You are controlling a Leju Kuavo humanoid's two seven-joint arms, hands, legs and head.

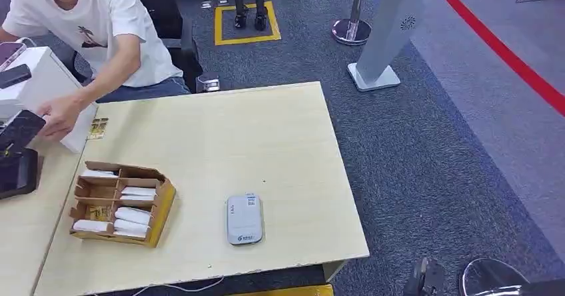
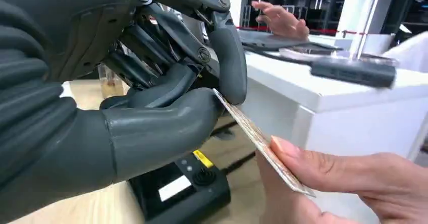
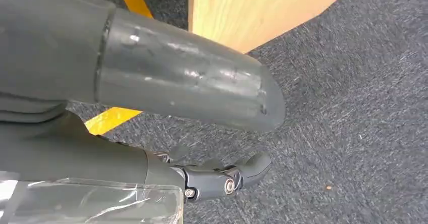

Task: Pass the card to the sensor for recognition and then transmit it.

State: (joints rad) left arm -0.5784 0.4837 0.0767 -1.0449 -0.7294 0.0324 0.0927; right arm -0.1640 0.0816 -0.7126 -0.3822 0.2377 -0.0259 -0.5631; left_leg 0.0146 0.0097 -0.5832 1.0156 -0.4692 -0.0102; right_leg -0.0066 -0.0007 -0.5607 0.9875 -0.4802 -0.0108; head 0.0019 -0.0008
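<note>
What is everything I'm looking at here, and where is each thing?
Table: one, pale wood, centre.
Cardboard tray: one, brown, on the table's left part, holding white packets.
Card reader: one, grey, near the table's front edge.
White box: one, far left, beside the person.
Card: one, pale, pinched by the robot's left hand and a person's fingers.
Black device: one, on the table below the card.
Person: one, white shirt, seated at upper left.
Left hand: dark grey, holds the card.
Right hand: dark grey, hangs over the carpet, fingers apart.

Cardboard organizer (image 1: 120, 203) on table (image 1: 280, 143), near white box (image 1: 40, 83).
</note>
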